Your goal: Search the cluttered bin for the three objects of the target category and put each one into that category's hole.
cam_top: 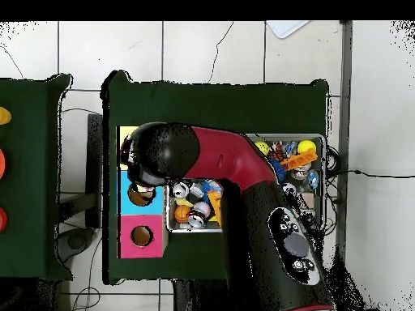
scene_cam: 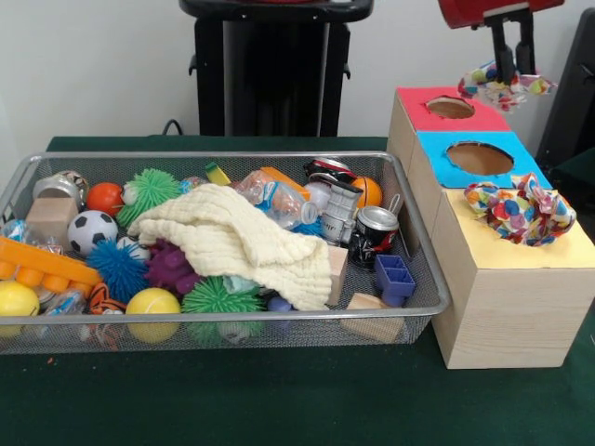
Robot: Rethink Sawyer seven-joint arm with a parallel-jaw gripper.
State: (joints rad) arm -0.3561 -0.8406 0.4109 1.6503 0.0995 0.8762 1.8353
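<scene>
The wire mesh bin (scene_cam: 423, 279) lies on the green table, full of clutter; it also shows in the overhead view (cam_top: 323, 142), mostly under my arm. My gripper (scene_cam: 513, 71) hangs at the top right, shut on a dotted fabric piece (scene_cam: 493, 89) held above the blue-topped box. A second dotted fabric piece (scene_cam: 521, 212) lies on the yellow-topped box (scene_cam: 567, 251). No other dotted piece shows in the bin. In the overhead view the arm's head (cam_top: 162, 154) hides the gripper.
The blue-topped box (scene_cam: 437, 153) stands between the red and yellow ones; red and blue tops each have a round hole. A cream cloth (scene_cam: 232, 237) covers the bin's middle, among spiky balls, cans, bottles, blocks and a soccer ball (scene_cam: 91, 230).
</scene>
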